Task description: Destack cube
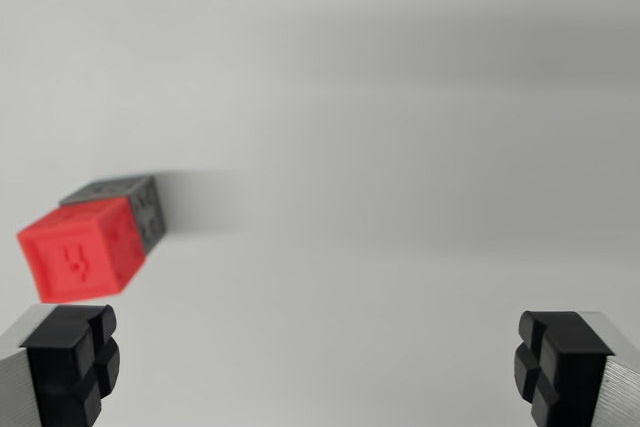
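Wrist view: looks down past pincer [320, 367], close.

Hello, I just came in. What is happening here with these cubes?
A robot arm is working on a small stack: a red cube sits on a grey cube on a plain pale surface. The claw is open and empty, its black pads wide apart. The stack lies toward the wrist view's left, not between the pads, so nothing is lifted yet.

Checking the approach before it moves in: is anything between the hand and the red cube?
Nothing visible. The open hand has only bare surface between it and the red cube, which sits toward the wrist view's left, above the left finger, on the grey cube.
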Robot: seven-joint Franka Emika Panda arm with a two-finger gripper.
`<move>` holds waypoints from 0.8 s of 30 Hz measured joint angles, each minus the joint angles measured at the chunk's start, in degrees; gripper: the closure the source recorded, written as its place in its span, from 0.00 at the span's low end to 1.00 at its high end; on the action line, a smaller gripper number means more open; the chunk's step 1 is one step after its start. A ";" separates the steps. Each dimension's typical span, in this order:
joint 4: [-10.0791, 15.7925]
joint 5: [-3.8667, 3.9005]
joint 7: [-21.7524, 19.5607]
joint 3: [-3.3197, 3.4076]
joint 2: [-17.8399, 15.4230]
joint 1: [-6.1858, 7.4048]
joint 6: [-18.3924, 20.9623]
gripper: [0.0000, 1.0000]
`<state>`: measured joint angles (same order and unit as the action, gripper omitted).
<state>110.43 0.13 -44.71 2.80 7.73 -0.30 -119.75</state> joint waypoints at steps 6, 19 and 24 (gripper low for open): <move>0.00 0.00 0.00 0.00 0.00 0.00 0.00 0.00; 0.41 0.00 -0.06 -0.04 -0.02 0.20 -0.18 0.00; 1.02 0.00 -0.16 -0.17 -0.07 0.47 -0.65 0.00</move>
<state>111.46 0.13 -44.88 2.63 7.66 0.16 -120.41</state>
